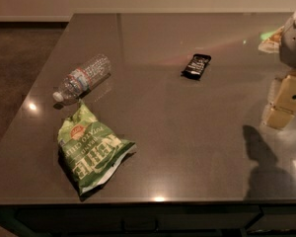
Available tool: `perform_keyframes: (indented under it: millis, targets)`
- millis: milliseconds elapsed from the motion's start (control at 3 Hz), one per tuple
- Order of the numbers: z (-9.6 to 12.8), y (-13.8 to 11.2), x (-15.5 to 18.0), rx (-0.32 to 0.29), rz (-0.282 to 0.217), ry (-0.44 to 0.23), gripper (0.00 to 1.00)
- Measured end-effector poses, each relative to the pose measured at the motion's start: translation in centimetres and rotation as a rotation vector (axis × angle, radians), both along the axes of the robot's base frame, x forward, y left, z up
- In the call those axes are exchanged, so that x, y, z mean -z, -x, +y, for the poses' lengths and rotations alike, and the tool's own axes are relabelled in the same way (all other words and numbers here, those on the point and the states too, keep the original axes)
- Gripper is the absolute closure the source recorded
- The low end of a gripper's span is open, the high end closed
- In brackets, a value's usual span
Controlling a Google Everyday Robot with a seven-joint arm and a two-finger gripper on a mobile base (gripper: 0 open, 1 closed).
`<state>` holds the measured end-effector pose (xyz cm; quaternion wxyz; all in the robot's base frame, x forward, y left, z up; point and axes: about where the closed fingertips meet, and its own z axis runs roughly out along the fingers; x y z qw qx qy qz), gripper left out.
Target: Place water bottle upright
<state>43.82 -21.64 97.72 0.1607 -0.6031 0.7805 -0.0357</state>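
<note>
Gripper far right; water bottle lying far left.

from where i stand i count one water bottle, one green chip bag and one small dark wrapped bar, three loose things out in the open on one dark table. at the far right one pale packet shows, partly hidden. there is one gripper, over the table's right side, below that packet.
</note>
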Motion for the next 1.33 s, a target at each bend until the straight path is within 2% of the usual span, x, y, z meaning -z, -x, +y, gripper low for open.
perform_keyframes:
  millis: [333, 667, 1000, 1333]
  targets:
    - [0.0, 0.0, 0.0, 0.0, 0.0, 0.0, 0.0]
    - [2.5, -2.2, 0.2, -0.066, -0.01, -0.018, 0.0]
    - [6.4, -5.7, 0.5, -0.175, -0.016, -0.033, 0.0]
    - [10.1, -9.6, 0.5, -0.278, -0.047, -0.037, 0.0]
